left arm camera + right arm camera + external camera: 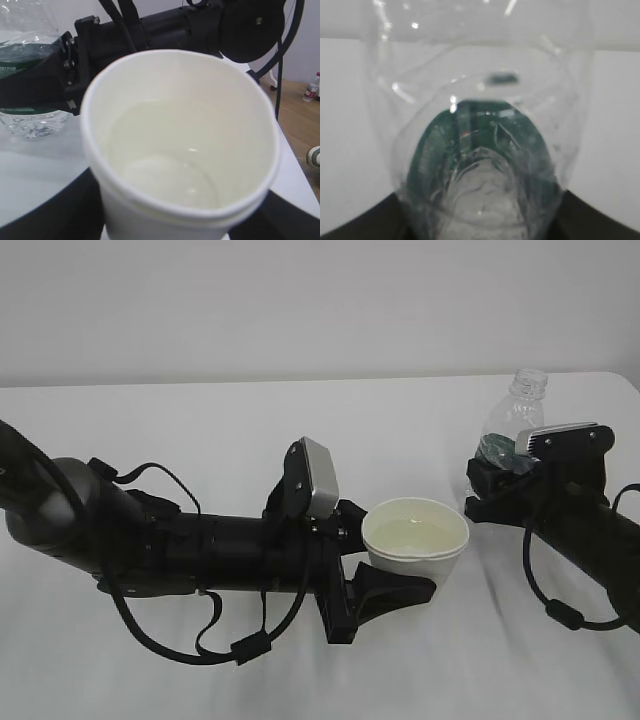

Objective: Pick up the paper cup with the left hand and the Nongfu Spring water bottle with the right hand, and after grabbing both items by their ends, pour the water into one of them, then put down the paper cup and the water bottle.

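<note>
The white paper cup (pixel 415 540) stands upright just right of the table's middle, with clear water in its pale inside (pixel 175 165). My left gripper (pixel 400 562) is shut on its lower wall, one black finger (pixel 392 595) in front and the other behind. The Nongfu Spring water bottle (pixel 517 418), clear with a green label and no cap, stands upright at the right. My right gripper (pixel 497 483) is shut on its lower part, which hides the base. The right wrist view looks across at the bottle (pixel 480 150) from between the dark fingers. Cup and bottle are apart.
Both arms lie low over the white table (pixel 200 420), the left one with looping black cables (pixel 215 635). The left wrist view shows the bottle (pixel 30 75) and the right arm (pixel 165 25) behind the cup, and the table's edge with wooden floor (pixel 300 115) beyond.
</note>
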